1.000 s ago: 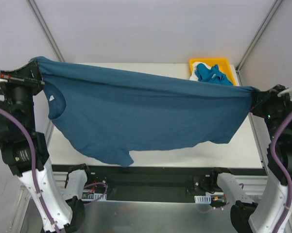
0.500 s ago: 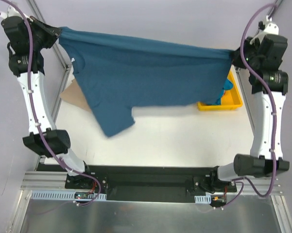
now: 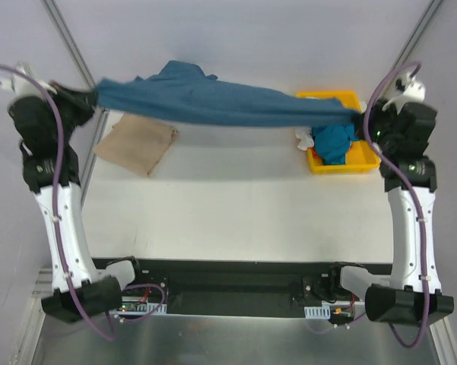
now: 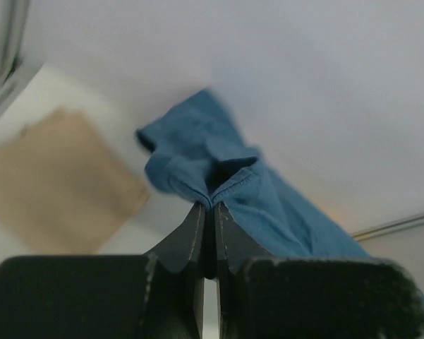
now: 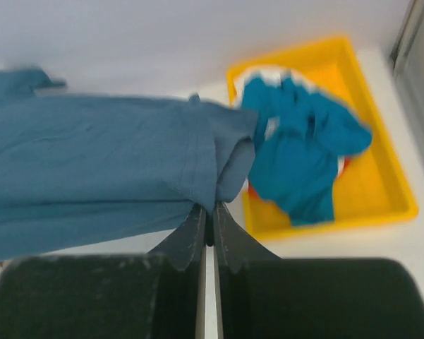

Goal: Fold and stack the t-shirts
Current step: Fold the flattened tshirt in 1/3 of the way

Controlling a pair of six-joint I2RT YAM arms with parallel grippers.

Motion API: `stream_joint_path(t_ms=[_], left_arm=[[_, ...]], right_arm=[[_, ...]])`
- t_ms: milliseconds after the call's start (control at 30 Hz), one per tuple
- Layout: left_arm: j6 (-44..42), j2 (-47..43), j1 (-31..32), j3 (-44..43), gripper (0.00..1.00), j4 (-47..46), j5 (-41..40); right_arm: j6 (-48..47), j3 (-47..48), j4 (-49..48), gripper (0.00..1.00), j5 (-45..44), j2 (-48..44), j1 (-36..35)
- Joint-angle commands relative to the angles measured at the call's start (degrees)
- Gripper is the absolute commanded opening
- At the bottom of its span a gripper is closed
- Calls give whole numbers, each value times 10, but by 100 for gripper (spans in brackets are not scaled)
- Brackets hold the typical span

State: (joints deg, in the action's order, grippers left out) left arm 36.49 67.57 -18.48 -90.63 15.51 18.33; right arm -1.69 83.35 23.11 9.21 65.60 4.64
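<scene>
Left pincer point(image 4: 208, 206) pinches teal t-shirt point(image 3: 213, 103); right pincer point(image 5: 208, 206) likewise.

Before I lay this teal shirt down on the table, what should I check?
1. Left gripper shut on teal shirt: ok.
2. Right gripper shut on its other end: ok.
3. Shirt strung between the arms, above the table: ok.
4. Bare table middle for laying down: ok.
5. Tan shirt folded at left, beside the landing spot: ok.
6. Right end clear of yellow tray and bright blue shirt: ok, held well above them.
</scene>
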Motion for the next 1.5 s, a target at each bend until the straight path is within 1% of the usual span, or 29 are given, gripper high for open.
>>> stream_joint_path(t_ms=[0,33,67,100,133,167,200,233,333,433,500,533,633,767,900,933,1033,1067,1133,1167,1200,1233,1267,1300,1333,1367,1433,1467], left_arm=[[23,-109,-5,291,0,7,-96],[59,-159,-5,403,0,7,-108],[82,-182,-4,455,4,6,-143],[98,-204,-5,502,4,5,-159],[117,-238,-5,579,4,5,-178],[125,-251,-5,612,4,7,-194],[146,-263,-4,642,2,9,-205],[161,-278,-5,695,1,11,-205],[195,-291,-4,758,0,15,-205],[202,-287,-5,765,0,45,-215],[213,-287,-5,749,0,93,-231],[220,-290,-5,742,0,112,-258],[234,-310,-4,710,0,178,-298],[240,-358,-4,672,0,240,-321],[238,-416,-4,644,0,290,-337],[238,-423,-4,643,0,308,-339],[245,-440,-5,650,1,340,-344],[261,-443,-4,653,4,341,-331],[273,-444,-5,665,5,342,-321],[285,-443,-5,666,6,348,-324],[292,-441,-5,665,21,355,-335],[296,-441,-4,663,33,361,-339],[300,-440,-4,658,45,370,-342],[302,-441,-4,647,89,373,-348],[302,-440,-4,640,99,376,-350],[300,-444,-4,633,99,380,-354],[299,-447,-4,610,99,382,-358],[295,-451,-4,601,99,381,-357]], right_arm=[[36,-164,10,5,-10,-58,5],[43,-201,25,6,-6,-83,5],[53,-262,35,6,-3,-94,5],[64,-293,44,6,11,-104,5],[61,-314,71,6,13,-116,5],[59,-341,92,6,1,-118,5],[59,-351,113,8,-27,-116,5],[59,-358,153,9,-33,-110,5],[68,-393,208,10,-9,-75,5],[84,-422,224,10,-3,-57,5],[92,-424,242,10,-31,-56,5],[99,-420,251,11,-45,-57,5],[101,-395,283,11,-74,-70,6],[110,-369,323,14,-89,-89,6],[114,-367,364,17,-89,-101,6],[114,-373,371,18,-107,-102,6],[126,-385,395,18,-97,-107,6],[131,-394,401,19,-97,-113,6],[150,-407,408,20,-76,-122,6],[156,-419,410,23,-75,-127,6],[158,-423,417,25,-74,-129,6],[158,-425,419,29,-75,-129,6],[158,-427,421,43,-79,-130,6],[157,-425,419,48,-80,-130,6],[148,-421,416,54,-80,-130,6],[142,-417,405,65,-77,-130,6],[115,-398,395,75,-68,-129,5],[104,-393,377,88,-42,-129,5]])
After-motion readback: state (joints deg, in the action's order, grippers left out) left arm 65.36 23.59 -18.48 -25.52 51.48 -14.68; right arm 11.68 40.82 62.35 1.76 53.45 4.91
